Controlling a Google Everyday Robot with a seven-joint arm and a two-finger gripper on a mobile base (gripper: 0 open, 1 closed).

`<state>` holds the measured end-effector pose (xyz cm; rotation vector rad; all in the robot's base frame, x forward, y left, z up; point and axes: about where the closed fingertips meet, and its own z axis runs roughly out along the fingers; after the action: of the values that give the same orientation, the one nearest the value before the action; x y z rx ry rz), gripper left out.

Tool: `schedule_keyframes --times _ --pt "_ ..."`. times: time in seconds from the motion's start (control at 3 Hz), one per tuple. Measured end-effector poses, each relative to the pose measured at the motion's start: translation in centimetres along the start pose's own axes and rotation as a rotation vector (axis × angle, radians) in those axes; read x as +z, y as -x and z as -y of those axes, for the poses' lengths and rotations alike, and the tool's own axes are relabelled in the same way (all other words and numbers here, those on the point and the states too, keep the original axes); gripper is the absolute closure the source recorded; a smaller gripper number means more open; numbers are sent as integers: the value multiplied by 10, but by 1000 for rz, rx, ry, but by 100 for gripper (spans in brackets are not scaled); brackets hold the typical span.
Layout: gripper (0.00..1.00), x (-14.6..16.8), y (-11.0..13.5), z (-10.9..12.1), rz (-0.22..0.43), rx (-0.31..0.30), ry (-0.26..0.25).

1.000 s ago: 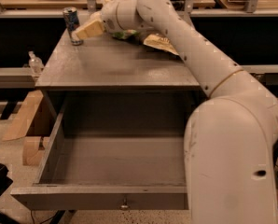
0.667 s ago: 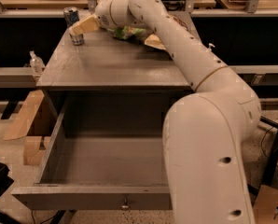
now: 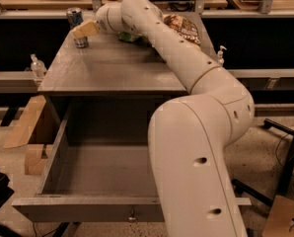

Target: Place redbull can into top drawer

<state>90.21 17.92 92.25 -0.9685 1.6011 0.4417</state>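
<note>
Table (image 3: 112,68): grey, flat top.
Redbull can (image 3: 74,18): upright at the table's far left corner, its middle hidden behind the gripper.
Gripper (image 3: 84,30): tan, at the can over the table's far left corner; whether it grasps the can or is released, cannot tell.
Top drawer (image 3: 88,209): beneath the table top, pulled fully out towards the camera; small knob (image 3: 132,216) on its front.
Snack bag (image 3: 184,27): at the table's far right edge, partly behind the arm.
Small clear bottle (image 3: 37,65): off the table's left side.
</note>
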Motion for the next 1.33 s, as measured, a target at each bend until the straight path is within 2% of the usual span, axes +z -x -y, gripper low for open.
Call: schedule_keyframes --times 0.33,0.67,1.0,1.33 --pt "0 18 -17 5 -27 40 -26" --pt "0 27 -20 15 -19 67 -50" --pt "0 34 -11 17 11 70 -53" --pt "0 43 1 11 54 79 -35"
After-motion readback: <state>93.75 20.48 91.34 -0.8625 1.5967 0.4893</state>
